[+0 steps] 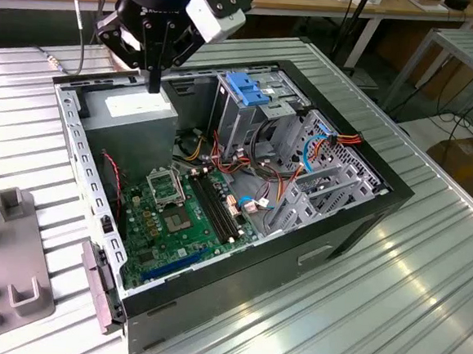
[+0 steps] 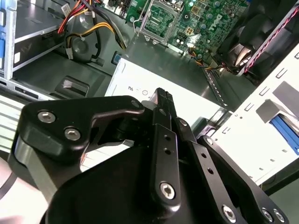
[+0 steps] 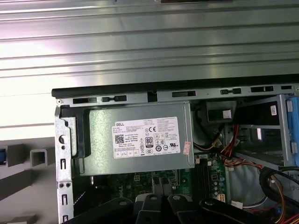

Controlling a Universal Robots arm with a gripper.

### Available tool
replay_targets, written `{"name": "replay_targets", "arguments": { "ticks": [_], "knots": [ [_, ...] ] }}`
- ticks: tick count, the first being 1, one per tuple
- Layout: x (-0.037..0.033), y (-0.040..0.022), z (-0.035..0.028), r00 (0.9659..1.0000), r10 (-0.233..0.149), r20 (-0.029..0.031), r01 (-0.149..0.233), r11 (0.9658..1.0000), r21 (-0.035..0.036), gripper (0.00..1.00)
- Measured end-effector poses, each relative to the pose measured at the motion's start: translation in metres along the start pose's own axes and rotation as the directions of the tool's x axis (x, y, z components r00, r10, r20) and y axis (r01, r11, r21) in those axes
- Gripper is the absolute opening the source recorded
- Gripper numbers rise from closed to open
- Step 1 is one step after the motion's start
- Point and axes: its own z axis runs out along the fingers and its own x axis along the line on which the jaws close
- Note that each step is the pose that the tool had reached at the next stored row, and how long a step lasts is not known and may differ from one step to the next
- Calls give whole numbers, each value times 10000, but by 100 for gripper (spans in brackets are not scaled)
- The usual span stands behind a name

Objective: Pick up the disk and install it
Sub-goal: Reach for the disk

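Observation:
The disk is partly in view. My black gripper [image 1: 154,86] hangs over the back left corner of the open computer case [image 1: 355,227], just above the grey power supply box [image 1: 135,107] with its white sticker [image 3: 150,136]. Its fingers are shut together with nothing between them, and in the second wrist view the gripper [image 2: 161,96] points down at the sticker [image 2: 135,88]. A blue latch [image 1: 247,88] sits on top of the metal drive cage [image 1: 239,120] in the middle of the case.
The green motherboard [image 1: 176,217] lies in the case floor, with red, yellow and orange cables [image 1: 264,187] by the cage. A grey fixture [image 1: 11,278] stands on the ribbed metal table [image 1: 407,305] at the exterior view's left. The disk in its blue caddy [image 2: 284,130] lies beyond the case wall.

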Motion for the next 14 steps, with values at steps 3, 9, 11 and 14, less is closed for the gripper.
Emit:
{"name": "replay_targets", "arguments": {
  "ticks": [3,9,11,14],
  "knots": [
    [23,-2,-1,10000,-1,0,1,10000,0,10],
    [68,-5,-1,10000,0,0,0,10000,0,10],
    [79,-6,-2,10000,0,0,0,10000,0,10],
    [98,-7,-2,10000,0,0,0,10000,0,10]
  ]
}}
